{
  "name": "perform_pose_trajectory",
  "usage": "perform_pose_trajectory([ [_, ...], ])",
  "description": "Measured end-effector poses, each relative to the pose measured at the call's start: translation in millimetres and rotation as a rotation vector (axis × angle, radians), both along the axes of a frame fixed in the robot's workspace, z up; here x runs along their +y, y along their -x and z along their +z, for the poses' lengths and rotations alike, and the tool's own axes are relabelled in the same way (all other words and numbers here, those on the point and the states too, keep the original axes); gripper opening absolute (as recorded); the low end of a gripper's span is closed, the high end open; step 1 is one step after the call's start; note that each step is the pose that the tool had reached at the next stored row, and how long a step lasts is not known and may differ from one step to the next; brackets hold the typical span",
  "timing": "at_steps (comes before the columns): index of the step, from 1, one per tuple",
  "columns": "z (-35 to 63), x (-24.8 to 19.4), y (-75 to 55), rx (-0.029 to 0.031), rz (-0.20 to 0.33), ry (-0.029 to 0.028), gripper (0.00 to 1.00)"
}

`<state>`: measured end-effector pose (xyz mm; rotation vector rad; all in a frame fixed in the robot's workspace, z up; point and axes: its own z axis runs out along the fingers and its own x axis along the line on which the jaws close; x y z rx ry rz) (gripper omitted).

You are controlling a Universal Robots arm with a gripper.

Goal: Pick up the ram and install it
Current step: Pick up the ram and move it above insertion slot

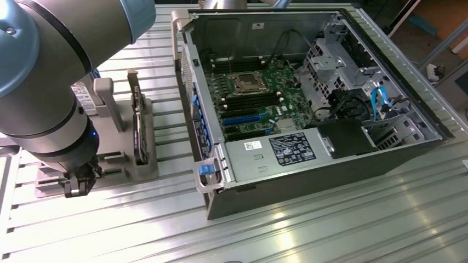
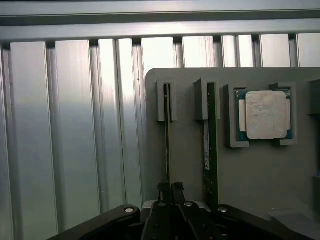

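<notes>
The ram (image 2: pixel 167 130) stands on edge in a slot of the grey holder (image 2: pixel 250 175), seen as a thin dark line. My gripper (image 2: pixel 170 188) sits over its near end with the two fingertips pressed against its sides, shut on it. A second green stick (image 2: pixel 210 150) with a white label stands in the neighbouring slot. In the exterior view my gripper (image 1: pixel 76 183) hangs low over the grey holder (image 1: pixel 109 164) at the exterior view's left, well away from the open computer case (image 1: pixel 219 164). The motherboard (image 1: pixel 252 93) lies exposed inside the case.
A silver square processor chip (image 2: pixel 265 115) rests in a pocket of the holder beside the sticks. A dark expansion card (image 1: pixel 139 131) stands on edge in the holder between my arm and the case. The ribbed metal table (image 1: pixel 329 219) carries everything.
</notes>
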<state>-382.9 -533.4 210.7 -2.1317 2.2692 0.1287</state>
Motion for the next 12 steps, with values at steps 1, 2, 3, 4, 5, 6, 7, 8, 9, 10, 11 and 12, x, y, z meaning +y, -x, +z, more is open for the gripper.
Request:
perform_pose_trajectory([
  [1, 0.0, 0.0, 0.0, 0.0000, 0.000, 0.0000, 0.12],
  [2, 0.0, 0.0, 0.0, 0.0000, 0.000, 0.0000, 0.12],
  [3, 0.0, 0.0, 0.0, -0.0001, 0.000, -0.0001, 0.12],
  [4, -0.1, 0.0, 0.0, -0.0001, 0.000, -0.0001, 0.12],
  [5, 0.0, 0.0, 0.0, -0.0001, 0.000, 0.0000, 0.12],
  [6, 0.0, 0.0, 0.0, -0.0001, 0.000, 0.0000, 0.12],
  [7, 0.0, 0.0, 0.0, -0.0001, 0.001, 0.0000, 0.12],
  [8, 0.0, 0.0, 0.0, -0.0001, 0.004, 0.0000, 0.12],
  [9, 0.0, 0.0, 0.0, -0.0001, 0.007, 0.0000, 0.12],
  [10, 0.0, 0.0, 0.0, -0.0001, 0.009, 0.0000, 0.12],
  [11, 0.0, 0.0, 0.0, -0.0001, 0.013, -0.0001, 0.12],
  [12, 0.0, 0.0, 0.0, -0.0001, 0.014, 0.0000, 0.12],
])
